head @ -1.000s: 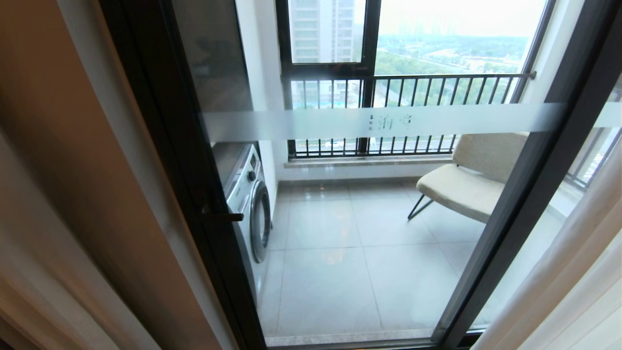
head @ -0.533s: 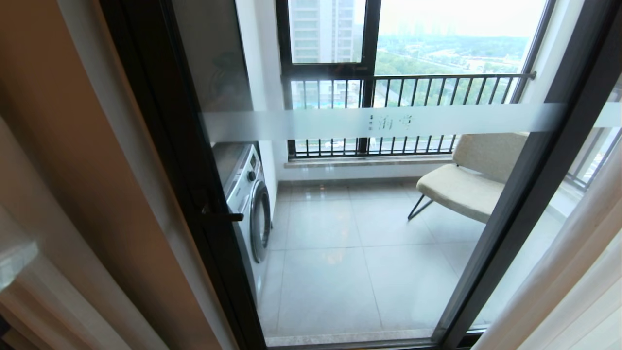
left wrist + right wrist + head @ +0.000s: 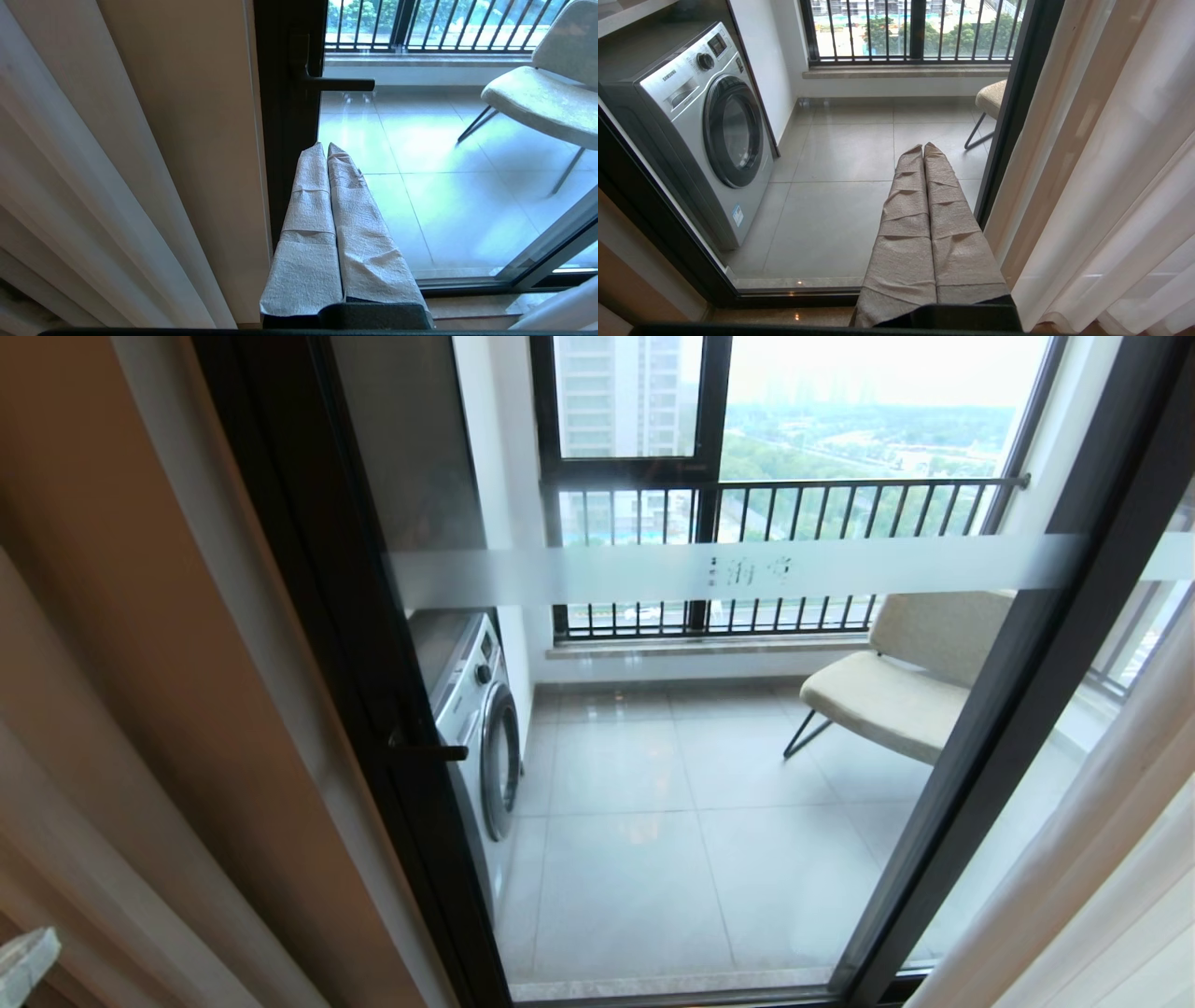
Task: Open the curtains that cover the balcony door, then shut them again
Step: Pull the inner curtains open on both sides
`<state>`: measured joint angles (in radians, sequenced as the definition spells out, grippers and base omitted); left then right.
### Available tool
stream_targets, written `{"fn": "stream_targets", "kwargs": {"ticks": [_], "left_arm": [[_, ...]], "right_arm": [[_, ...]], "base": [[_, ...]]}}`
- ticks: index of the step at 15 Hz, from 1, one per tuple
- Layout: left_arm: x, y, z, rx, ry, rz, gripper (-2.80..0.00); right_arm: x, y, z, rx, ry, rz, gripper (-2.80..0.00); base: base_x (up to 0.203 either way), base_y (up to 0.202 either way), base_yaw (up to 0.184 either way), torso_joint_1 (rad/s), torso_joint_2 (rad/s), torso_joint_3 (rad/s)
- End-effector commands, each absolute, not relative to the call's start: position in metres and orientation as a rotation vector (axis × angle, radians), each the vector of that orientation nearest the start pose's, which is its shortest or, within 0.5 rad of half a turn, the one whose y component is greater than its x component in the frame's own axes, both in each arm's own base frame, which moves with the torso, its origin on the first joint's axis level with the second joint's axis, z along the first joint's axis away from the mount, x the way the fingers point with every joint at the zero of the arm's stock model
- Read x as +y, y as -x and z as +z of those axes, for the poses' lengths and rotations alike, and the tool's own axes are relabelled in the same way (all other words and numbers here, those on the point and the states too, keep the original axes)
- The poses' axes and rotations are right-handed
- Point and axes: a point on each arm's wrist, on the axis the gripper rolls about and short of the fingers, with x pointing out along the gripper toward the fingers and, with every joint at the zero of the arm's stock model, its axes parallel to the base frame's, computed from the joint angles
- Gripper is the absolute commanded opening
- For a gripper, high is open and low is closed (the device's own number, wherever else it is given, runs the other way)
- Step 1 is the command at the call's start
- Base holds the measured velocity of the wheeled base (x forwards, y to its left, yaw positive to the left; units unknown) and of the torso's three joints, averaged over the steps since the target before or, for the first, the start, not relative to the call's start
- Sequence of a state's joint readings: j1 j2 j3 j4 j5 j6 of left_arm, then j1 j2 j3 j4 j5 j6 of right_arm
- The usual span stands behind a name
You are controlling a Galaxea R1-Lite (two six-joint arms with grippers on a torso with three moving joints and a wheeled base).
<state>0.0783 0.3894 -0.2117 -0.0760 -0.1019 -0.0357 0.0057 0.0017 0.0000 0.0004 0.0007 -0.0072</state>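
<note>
Here, my left gripper (image 3: 327,145) is pressed shut on nothing, tips near the door's black frame; my right gripper (image 3: 923,146) is likewise shut and empty. The curtains (image 3: 1074,887) hang gathered at both sides, the left bunch (image 3: 93,186) beside my left arm. Between them the balcony door (image 3: 728,569) stands uncovered; beyond it, a washing machine (image 3: 700,126) and chair (image 3: 896,691).

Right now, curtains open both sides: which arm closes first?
Probably left. The left gripper, shut, sits beside the left curtain near the door frame. The right gripper, shut, is also near the right curtain.
</note>
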Motion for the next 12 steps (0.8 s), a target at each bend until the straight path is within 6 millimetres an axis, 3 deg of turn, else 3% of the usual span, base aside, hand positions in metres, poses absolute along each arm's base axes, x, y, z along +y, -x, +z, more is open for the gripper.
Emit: {"fn": "stream_targets", "kwargs": {"ticks": [1,4,9,12], "left_arm": [[-0.002,0.002,0.122,0.065,0.024,-0.021,-2.8],[-0.002,0.001,0.097,0.08,-0.036,-0.095,-2.8],[0.0,0.021,0.078,0.017,-0.04,-0.033,-2.8],[0.0,0.023,0.077,-0.008,-0.035,-0.018,-2.8]], "right_arm": [[0.0,0.023,0.075,0.003,0.009,0.008,-2.8],[0.0,0.023,0.075,0.003,0.009,0.007,-2.8],[0.0,0.023,0.075,0.003,0.008,0.008,-2.8],[0.0,0.023,0.076,0.002,0.008,0.008,-2.8]], "base": [[0.0,0.0,0.0,0.0,0.0,0.0],[0.0,0.0,0.0,0.0,0.0,0.0],[0.0,0.0,0.0,0.0,0.0,0.0],[0.0,0.0,0.0,0.0,0.0,0.0]]}}
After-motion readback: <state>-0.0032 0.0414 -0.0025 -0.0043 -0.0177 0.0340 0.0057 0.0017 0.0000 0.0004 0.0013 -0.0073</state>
